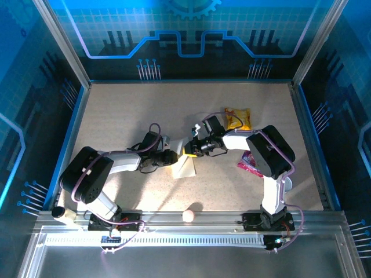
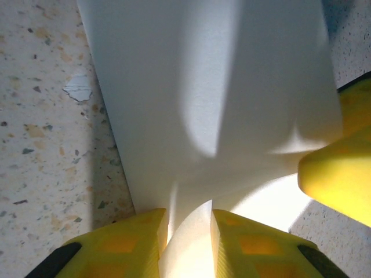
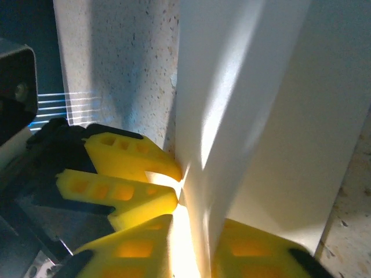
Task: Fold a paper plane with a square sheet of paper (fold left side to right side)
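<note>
- The folded white paper [image 1: 184, 167] lies on the speckled table [image 1: 116, 110], near its middle, between the two arms.
- The left gripper [image 2: 188, 231] has its yellow fingers [image 2: 124, 243] nearly closed on a raised fold at the paper's left edge.
- The right gripper [image 3: 194, 246] is closing on the paper, a thin standing fold between its narrow jaws.
- The two grippers meet almost tip to tip at the paper.
- A yellow snack packet [image 1: 237, 118] and a pink wrapper [image 1: 248, 162] lie off to the right.

We see a speckled beige table [image 1: 133, 110] framed by aluminium rails [image 1: 174, 217], blue panels with circuit patterns [image 1: 191, 29] behind and beside, bright light glaring along the near edge
</note>
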Controlling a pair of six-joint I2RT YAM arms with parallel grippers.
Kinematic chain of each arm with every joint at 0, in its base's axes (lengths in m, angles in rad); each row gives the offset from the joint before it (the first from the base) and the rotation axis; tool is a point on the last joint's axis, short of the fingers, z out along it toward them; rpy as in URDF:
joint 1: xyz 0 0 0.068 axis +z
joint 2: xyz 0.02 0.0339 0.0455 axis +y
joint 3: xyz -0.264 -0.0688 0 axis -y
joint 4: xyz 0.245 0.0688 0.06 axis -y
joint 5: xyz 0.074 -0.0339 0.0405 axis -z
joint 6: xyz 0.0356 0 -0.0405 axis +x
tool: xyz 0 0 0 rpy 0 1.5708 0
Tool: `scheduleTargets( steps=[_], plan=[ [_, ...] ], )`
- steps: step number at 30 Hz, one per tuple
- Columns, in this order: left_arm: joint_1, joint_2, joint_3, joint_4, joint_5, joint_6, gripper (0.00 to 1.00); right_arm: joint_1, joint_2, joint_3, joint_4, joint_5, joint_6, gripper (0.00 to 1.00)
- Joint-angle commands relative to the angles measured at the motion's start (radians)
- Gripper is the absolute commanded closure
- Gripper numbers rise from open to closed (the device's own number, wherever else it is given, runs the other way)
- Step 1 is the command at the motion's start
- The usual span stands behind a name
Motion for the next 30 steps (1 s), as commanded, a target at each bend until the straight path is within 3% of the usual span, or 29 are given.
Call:
scheduleTargets(
  steps=[1,4,11,14,18,22,26,30],
  plan=[
    [0.005,-0.016,0.027,-0.053,-0.02,0.016,0.7,0.013,0.0,0.026,-0.049,0.005,-0.03,0.88],
    [0.005,-0.085,0.033,-0.082,-0.038,0.023,0.62,0.01,-0.039,0.027,-0.058,0.02,-0.045,0.99],
    [0.042,-0.368,0.042,-0.146,-0.059,0.057,0.4,-0.032,-0.221,0.02,-0.06,0.061,-0.114,1.0],
    [0.095,-0.522,-0.006,-0.021,0.041,0.026,0.21,-0.072,-0.327,-0.006,-0.014,0.06,-0.117,1.0],
    [0.18,-0.68,-0.099,0.24,0.144,-0.112,0.0,-0.134,-0.456,-0.051,0.123,0.007,-0.066,1.0],
    [0.231,-0.722,-0.14,0.44,0.241,-0.254,0.0,-0.169,-0.546,-0.061,0.253,-0.051,-0.003,1.0],
    [0.23,-0.654,-0.1,0.552,0.389,-0.337,0.0,-0.171,-0.567,-0.026,0.338,-0.107,0.059,1.0],
    [0.221,-0.584,-0.085,0.637,0.445,-0.376,0.0,-0.162,-0.547,-0.011,0.45,-0.143,0.147,1.0]
  ],
)
